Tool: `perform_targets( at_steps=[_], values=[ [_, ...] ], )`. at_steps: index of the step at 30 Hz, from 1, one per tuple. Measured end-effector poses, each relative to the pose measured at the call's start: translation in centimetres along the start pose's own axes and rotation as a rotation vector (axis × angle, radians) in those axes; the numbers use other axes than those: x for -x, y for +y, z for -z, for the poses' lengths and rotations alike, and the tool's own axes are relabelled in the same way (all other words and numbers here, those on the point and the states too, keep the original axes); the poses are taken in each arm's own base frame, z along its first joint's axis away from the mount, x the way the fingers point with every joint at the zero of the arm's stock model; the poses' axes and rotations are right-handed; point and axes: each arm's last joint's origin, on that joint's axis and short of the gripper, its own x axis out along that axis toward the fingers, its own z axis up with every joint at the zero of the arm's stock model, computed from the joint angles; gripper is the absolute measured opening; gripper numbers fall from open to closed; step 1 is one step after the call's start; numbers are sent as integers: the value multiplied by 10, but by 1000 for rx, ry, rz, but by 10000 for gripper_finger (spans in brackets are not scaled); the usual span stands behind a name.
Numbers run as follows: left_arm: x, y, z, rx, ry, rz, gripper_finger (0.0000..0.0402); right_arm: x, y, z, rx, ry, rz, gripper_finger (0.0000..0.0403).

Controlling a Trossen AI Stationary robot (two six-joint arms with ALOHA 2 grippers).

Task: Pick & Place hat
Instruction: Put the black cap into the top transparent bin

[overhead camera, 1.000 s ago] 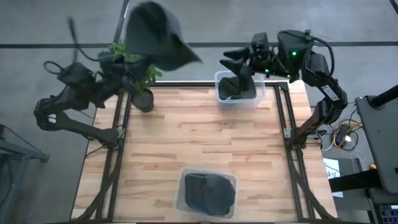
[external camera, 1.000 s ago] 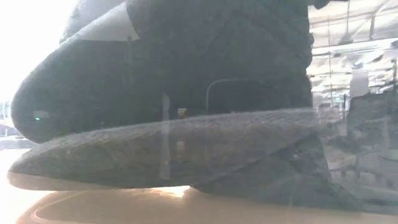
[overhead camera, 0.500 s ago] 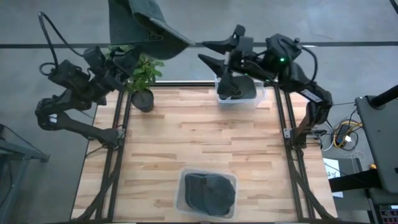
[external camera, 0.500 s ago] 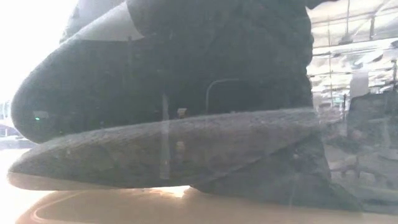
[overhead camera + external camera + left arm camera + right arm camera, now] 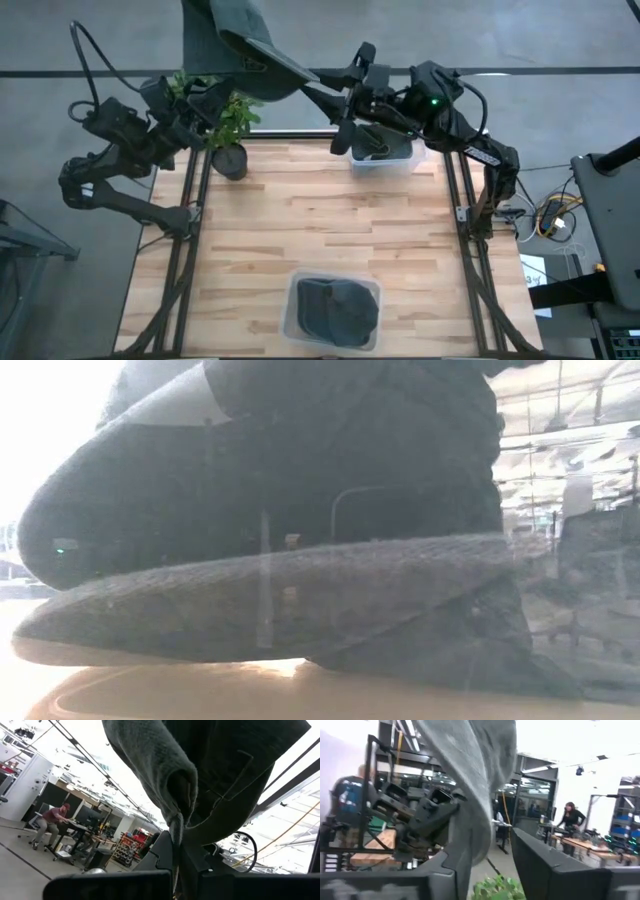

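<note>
Dark grey fabric: we find the hat (image 5: 235,45) held aloft beyond the far edge of the wooden surface (image 5: 320,235), at about 11 o'clock in the high view, above the potted plant (image 5: 228,125). The left gripper (image 5: 205,95) sits beneath it, and the left wrist view shows a fold of the cloth pinched between its fingers (image 5: 172,855), which stand narrow on the material.

The right gripper (image 5: 340,95) is at 12 o'clock, beside the far clear bin (image 5: 380,150), its fingers (image 5: 325,100) partly open and pointed at the brim. In the right wrist view the hanging cloth falls between those fingers without being gripped.

We judge the step in hand to be a mid-air transfer from left arm to right. The next move calls for the right fingers to shut on the brim before the left releases.

A second clear bin (image 5: 333,310) at 6 o'clock holds another dark hat (image 5: 335,305), which fills the low view. The far bin also holds something dark. Which bin is the destination we cannot tell.
</note>
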Motion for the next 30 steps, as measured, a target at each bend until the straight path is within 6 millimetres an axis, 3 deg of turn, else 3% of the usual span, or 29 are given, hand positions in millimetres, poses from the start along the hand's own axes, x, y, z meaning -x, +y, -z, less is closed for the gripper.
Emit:
perform_targets(
  at_steps=[8, 14, 20, 30],
  values=[
    [-5, -1, 8, -7, 31, 38, 7, 1, 1, -3, -24, -22, -38, 18],
    [-5, -1, 8, -29, 34, 46, 11, 2, 1, -4, -47, -23, -47, 12],
    [-1, -2, 7, -78, 83, 91, 65, 8, -1, -10, -44, -25, -46, 11],
    [12, 7, 9, -138, 254, -31, 149, 50, -21, -40, -60, 61, 55, 10]
  ],
)
